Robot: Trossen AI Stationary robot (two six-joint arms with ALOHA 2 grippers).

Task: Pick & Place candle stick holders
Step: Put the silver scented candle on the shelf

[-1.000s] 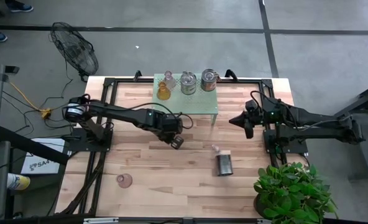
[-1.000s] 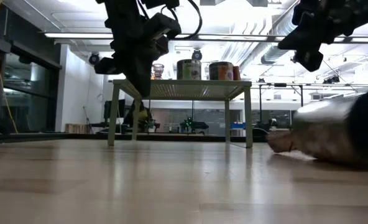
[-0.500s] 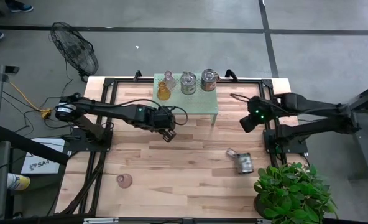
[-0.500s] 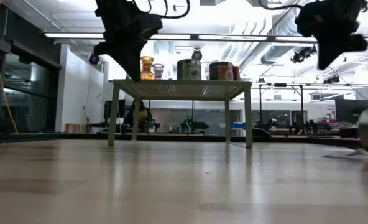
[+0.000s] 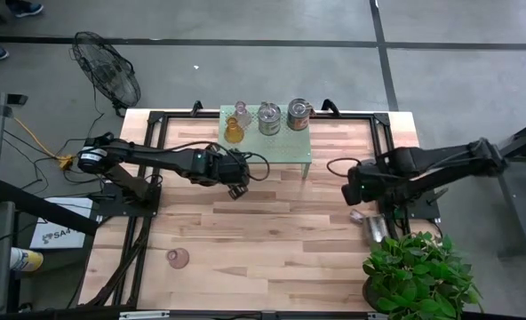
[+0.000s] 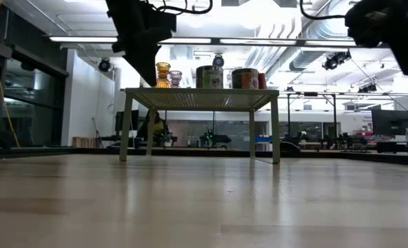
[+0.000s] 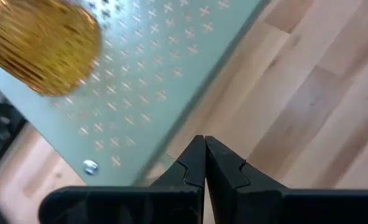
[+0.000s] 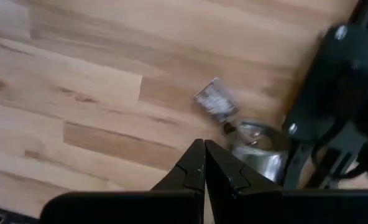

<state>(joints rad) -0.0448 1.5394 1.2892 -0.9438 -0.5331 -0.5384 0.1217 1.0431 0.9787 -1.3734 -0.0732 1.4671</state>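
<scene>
While both arms hang above the wooden table [image 5: 245, 240], neither holds anything: the left gripper [image 5: 236, 188] sits with its fingers pressed together just off the front left corner of the pale green perforated stand [image 5: 290, 147], and the right gripper [image 5: 352, 192], its fingers likewise closed on nothing, hovers near the table's right side. On the stand, two candle stick holders and two metal cans are set out: an amber glass holder [image 5: 234, 132] with a clear glass holder [image 5: 241, 112] just behind it, then a silvery metal can [image 5: 269, 117], then a second metal can with reddish marks [image 5: 298, 114] at the right end. A third silvery metal can [image 5: 375, 227] lies tipped on its side on the table close to the right arm's base frame, beside the leafy green plant [image 5: 418, 271] (the right wrist view shows it just past the closed fingertips, with a small clear glass holder lying right at its mouth). A pinkish glass holder [image 5: 178, 258] stands alone near the table's front left, well apart from everything else. Beyond the table's far left corner, a floor fan [image 5: 107, 69] rests on the grey floor.
</scene>
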